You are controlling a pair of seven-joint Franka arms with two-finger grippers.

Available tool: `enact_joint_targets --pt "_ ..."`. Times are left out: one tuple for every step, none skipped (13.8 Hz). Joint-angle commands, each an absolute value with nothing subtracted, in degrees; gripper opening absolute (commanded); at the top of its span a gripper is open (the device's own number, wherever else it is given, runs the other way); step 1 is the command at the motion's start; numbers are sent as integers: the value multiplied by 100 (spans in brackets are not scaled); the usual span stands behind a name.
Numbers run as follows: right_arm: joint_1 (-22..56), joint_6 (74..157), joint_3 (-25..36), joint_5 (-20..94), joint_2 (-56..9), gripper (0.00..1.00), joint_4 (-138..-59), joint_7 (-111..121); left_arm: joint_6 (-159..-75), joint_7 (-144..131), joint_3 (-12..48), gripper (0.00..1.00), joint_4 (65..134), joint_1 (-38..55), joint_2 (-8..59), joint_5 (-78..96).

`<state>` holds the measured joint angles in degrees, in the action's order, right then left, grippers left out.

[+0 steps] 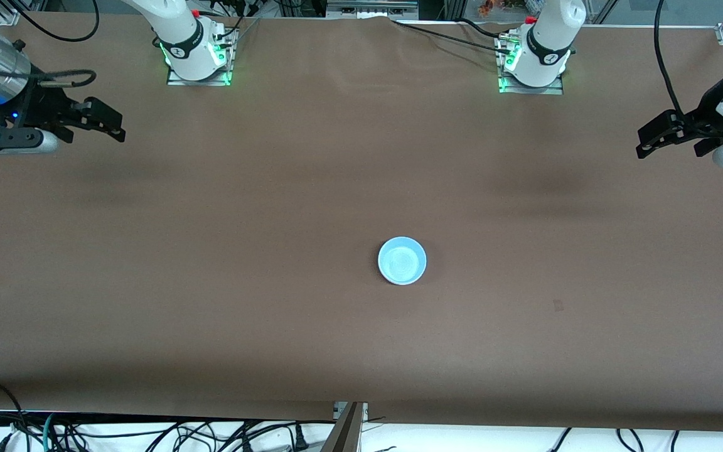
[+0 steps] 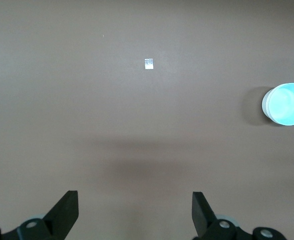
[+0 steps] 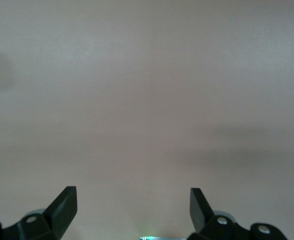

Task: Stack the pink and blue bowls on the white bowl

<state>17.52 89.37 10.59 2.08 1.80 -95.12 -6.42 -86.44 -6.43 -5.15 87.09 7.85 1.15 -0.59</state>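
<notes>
A light blue bowl (image 1: 402, 260) sits upright on the brown table (image 1: 273, 251), about midway between the two arms' ends. In the left wrist view the blue bowl (image 2: 286, 103) shows a pale whitish edge along one side; I cannot tell if that is the white bowl under it. The pink bowl is hidden or out of view. My left gripper (image 1: 666, 141) (image 2: 135, 200) hangs open and empty over the left arm's end of the table. My right gripper (image 1: 95, 129) (image 3: 133, 197) hangs open and empty over the right arm's end. Both arms wait well away from the bowl.
A small pale square mark (image 2: 148, 63) (image 1: 558, 306) lies flat on the table, toward the left arm's end and nearer the front camera than the bowl. The two arm bases (image 1: 198, 53) (image 1: 534, 59) stand along the table's edge farthest from the front camera.
</notes>
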Motion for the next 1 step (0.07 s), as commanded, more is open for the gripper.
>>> enact_joint_targets --pt "1767 8912 1099 97 158 100 -9396 -536 -8736 -492 -501 100 8859 729 -35 70"
